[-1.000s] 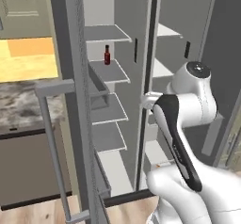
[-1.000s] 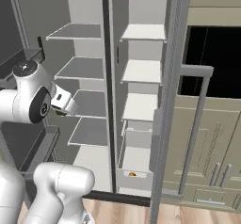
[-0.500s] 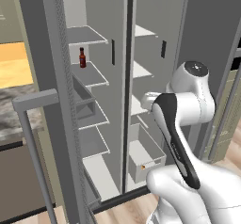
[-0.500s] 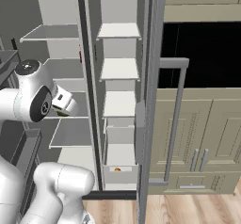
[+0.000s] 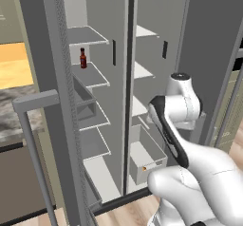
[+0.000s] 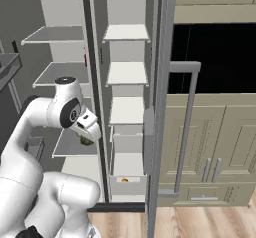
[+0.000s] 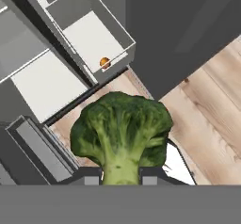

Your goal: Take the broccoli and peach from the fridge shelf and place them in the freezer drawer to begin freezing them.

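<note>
My gripper (image 7: pixel 121 179) is shut on the stalk of the broccoli (image 7: pixel 121 126), a lumpy dark-green head held above the wooden floor in front of the open fridge. In the right base view the gripper (image 6: pixel 86 133) hangs left of the centre post with the broccoli (image 6: pixel 86 140) under it. The freezer drawer (image 7: pixel 123 34) stands pulled out, low on the right side, and the peach (image 7: pixel 105 63) lies inside against its front wall. That same drawer (image 6: pixel 128 168) shows the peach (image 6: pixel 124 180) at its front edge. A grey fridge shelf (image 5: pixel 90 76) sits higher up.
A slim red sauce bottle (image 5: pixel 83 58) stands on an upper left shelf. An open door with bins (image 5: pixel 57 116) juts out on the left, another open door with a long handle (image 6: pixel 186 127) on the right. Beige cabinets (image 6: pixel 220 142) stand beyond it.
Both base views have shifted, so the base has moved and the fridge now sits differently in the pictures. The gripper stays shut on the broccoli and hangs a little lower.
</note>
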Motion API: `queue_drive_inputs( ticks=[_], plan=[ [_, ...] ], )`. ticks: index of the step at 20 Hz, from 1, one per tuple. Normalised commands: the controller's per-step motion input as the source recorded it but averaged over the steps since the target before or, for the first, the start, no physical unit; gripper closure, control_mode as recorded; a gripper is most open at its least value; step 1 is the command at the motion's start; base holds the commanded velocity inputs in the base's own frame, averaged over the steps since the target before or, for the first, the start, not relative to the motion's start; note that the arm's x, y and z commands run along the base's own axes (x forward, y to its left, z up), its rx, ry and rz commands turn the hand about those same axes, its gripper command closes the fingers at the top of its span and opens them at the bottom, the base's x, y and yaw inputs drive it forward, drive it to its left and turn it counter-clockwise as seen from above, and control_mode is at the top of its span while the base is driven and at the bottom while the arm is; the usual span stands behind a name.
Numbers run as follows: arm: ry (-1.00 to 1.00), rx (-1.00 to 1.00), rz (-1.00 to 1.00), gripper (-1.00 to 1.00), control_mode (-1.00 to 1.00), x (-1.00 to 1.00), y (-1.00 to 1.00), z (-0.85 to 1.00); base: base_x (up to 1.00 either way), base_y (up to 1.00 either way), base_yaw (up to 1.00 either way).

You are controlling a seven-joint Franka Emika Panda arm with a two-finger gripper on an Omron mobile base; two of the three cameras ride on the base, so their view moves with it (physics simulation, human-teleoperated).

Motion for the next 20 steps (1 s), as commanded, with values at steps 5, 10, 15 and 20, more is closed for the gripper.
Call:
queue_drive_inputs(
  ticks=[5,10,15,20],
  plan=[
    [0.33,-0.03,-0.16,1.00,-1.00,0.63,0.00,-0.86,0.00,0.00,0.00],
    [0.18,0.00,-0.09,1.00,-1.00,0.57,0.00,-0.63,0.00,0.00,0.00],
    [0.03,0.00,-0.04,1.00,-1.00,0.58,-0.06,-0.44,0.00,0.00,0.00],
    [-0.03,0.00,-0.02,1.00,-1.00,0.46,-0.05,-0.52,0.00,0.00,0.00]
  ],
)
